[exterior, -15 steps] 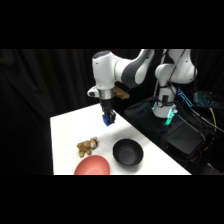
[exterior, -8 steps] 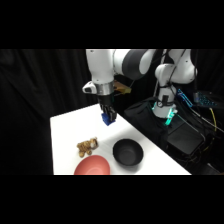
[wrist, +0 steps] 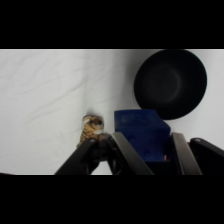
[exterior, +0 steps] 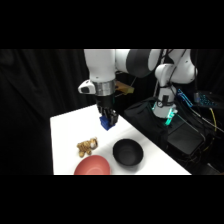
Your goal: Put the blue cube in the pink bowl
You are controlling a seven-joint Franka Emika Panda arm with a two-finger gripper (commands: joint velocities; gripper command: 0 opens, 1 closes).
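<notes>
Hand [exterior: 108, 121]: clamped on blue cube [wrist: 141, 132], aloft over counter [exterior: 70, 130]. Pink bowl [exterior: 93, 166]: lower part cut off.

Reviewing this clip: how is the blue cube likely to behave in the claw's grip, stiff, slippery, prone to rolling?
The blue cube looks rigid: its edges stay straight between the claw's fingers. Its flat faces probably give a stable hold, unlikely to twist out. Released over the pink bowl, it would likely tumble briefly and settle on a face rather than roll.
</notes>
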